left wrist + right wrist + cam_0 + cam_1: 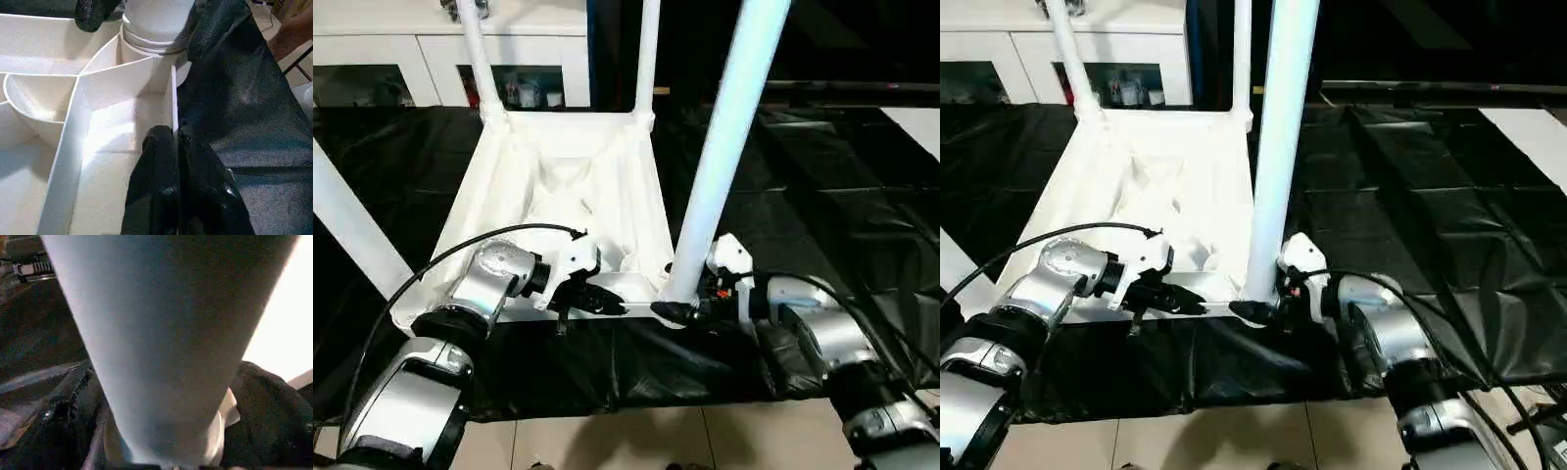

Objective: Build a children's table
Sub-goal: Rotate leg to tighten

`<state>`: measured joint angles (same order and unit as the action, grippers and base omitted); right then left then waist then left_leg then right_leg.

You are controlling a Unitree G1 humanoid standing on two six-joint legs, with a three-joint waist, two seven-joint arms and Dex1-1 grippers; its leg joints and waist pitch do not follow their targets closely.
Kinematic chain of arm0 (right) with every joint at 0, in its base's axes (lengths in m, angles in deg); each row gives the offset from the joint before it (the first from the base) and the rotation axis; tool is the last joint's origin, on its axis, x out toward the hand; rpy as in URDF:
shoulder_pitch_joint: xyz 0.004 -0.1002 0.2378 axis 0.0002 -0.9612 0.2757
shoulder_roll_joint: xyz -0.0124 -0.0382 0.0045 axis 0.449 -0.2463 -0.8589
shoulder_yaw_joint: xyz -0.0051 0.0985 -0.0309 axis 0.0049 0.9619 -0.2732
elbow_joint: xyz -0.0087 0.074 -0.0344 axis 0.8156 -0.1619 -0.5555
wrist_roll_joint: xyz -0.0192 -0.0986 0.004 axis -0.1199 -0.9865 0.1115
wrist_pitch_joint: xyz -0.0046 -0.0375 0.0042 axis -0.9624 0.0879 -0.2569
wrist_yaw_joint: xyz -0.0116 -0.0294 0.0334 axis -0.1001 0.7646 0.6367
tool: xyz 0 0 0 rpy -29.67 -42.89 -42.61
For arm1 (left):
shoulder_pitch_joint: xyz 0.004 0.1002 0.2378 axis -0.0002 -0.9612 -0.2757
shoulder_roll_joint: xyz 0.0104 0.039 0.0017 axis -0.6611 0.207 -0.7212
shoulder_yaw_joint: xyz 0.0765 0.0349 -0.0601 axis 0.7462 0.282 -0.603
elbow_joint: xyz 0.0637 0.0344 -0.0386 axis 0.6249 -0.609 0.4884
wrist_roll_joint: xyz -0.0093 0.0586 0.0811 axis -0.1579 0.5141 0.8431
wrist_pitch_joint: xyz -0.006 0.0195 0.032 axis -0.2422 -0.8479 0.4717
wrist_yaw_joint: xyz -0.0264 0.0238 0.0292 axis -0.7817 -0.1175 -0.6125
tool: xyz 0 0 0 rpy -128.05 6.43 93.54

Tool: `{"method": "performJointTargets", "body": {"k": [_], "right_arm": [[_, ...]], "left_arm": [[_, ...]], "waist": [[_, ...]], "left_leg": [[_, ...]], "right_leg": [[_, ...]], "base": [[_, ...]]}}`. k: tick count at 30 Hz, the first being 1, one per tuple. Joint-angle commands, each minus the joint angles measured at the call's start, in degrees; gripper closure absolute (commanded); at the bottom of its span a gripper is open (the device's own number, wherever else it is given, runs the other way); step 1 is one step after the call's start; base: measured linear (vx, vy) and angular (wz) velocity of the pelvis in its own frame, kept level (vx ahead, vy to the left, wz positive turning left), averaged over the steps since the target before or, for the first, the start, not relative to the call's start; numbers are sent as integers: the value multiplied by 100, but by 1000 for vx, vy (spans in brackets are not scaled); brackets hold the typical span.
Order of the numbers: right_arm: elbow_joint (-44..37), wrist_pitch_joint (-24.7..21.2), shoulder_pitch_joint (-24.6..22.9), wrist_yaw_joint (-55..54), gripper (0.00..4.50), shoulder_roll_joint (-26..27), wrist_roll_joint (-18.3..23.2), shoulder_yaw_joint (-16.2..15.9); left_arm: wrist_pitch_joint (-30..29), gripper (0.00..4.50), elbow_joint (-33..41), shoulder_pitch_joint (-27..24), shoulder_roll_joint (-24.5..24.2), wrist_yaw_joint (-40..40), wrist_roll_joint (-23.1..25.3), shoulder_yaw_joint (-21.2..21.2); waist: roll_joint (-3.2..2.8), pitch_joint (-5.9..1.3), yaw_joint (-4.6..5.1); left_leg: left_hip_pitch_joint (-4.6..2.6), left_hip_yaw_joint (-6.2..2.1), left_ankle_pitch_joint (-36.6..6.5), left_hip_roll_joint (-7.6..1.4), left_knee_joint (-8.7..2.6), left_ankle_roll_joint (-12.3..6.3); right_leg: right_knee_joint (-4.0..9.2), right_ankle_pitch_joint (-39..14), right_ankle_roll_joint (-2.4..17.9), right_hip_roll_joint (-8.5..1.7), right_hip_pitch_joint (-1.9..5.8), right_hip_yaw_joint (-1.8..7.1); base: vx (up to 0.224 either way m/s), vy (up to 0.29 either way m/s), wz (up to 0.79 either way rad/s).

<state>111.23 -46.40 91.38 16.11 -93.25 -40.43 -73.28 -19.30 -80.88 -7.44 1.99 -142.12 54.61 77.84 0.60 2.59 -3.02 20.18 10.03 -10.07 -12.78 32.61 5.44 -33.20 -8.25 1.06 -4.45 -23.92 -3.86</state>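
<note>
surface: table, above a pale-tiled floor point(636, 441) | cover: black plastic sheet point(822, 196) spread over it, wrinkled | on sheet: white tabletop point(558, 196) upside down, ribbed underside up

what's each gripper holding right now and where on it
The left gripper pinches the tabletop's near rim wall. The right gripper has its jaws around the base of the near right leg, at its corner socket.

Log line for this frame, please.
tabletop upside down | left gripper pinching rim | right gripper around near-right leg base
</note>
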Motion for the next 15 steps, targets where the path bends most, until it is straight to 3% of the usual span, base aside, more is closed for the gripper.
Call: {"method": "performJointTargets", "body": {"k": [1, 3, 11, 14, 15], "right_arm": [[138, 42, 143, 109, 63, -6, -68, -86], [211, 35, 187, 167, 66, 23, -49, -89], [545, 47, 378, 401, 146, 72, -52, -124], [684, 89, 442, 505, 152, 104, -42, -109], [739, 106, 472, 538, 176, 117, -48, -110]], "left_arm": [[-59, 450, -14, -93, 72, -210, -255, -89], [-59, 450, 5, -113, 65, -216, -234, -96], [-64, 450, 4, -131, 47, -247, -216, -106], [-50, 450, 5, -133, 36, -270, -210, -93], [-31, 450, 8, -134, 28, -272, -196, -83]], "waist": [[77, -365, -14], [70, -364, -19], [73, -362, 2], [67, -371, 3], [68, -375, 5]], "left_leg": [[17, 83, -1243, -9, -310, -348], [8, 81, -1224, -14, -309, -336], [14, 81, -1218, -14, -307, -353], [17, 81, -1183, -16, -302, -365], [18, 80, -1146, -18, -301, -373]], "right_leg": [[335, -1654, 1176, -263, 362, 179], [340, -1766, 1136, -268, 353, 183], [339, -1801, 1130, -264, 351, 178], [334, -1749, 1144, -267, 353, 180], [320, -1662, 1169, -262, 356, 180]], "base": [[0, 0, 0], [0, 0, 0], [0, 0, 0], [0, 0, 0], [0, 0, 0]]}}
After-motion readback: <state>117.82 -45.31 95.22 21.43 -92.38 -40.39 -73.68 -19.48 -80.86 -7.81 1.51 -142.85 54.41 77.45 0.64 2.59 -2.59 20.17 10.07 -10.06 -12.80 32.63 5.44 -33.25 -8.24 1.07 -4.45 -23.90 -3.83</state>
